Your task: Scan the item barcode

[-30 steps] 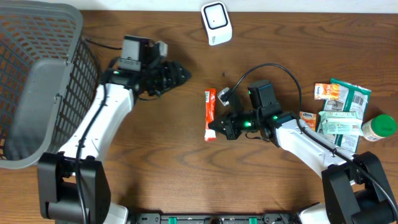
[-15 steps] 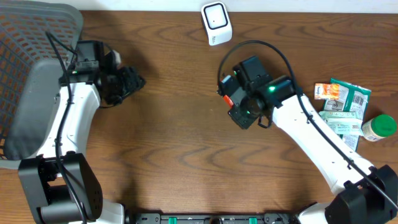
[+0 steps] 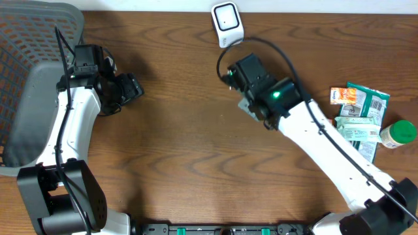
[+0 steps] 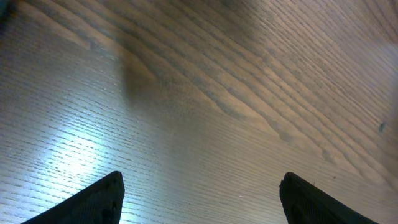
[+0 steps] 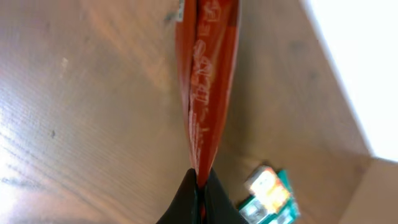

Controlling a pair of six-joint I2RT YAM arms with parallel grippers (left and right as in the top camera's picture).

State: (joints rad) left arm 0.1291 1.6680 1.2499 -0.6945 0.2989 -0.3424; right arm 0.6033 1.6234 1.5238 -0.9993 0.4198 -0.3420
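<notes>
Pinching a red sachet (image 5: 208,81), the right pincer (image 5: 200,182) blocks it from overhead.

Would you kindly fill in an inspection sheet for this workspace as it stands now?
surface: wooden table, no spills seen.
job's things: red packet pinched edge-on in the right gripper; white scanner at the far edge.
clutter: grey basket at left; packet pile and green-lidded bottle at right.
grippers: left gripper open, empty, above bare wood; right gripper shut on the red packet.
cables: black cable loops over the right arm; thin cable along the left arm.
surroundings: pale strip beyond the far edge; nothing else seen.
</notes>
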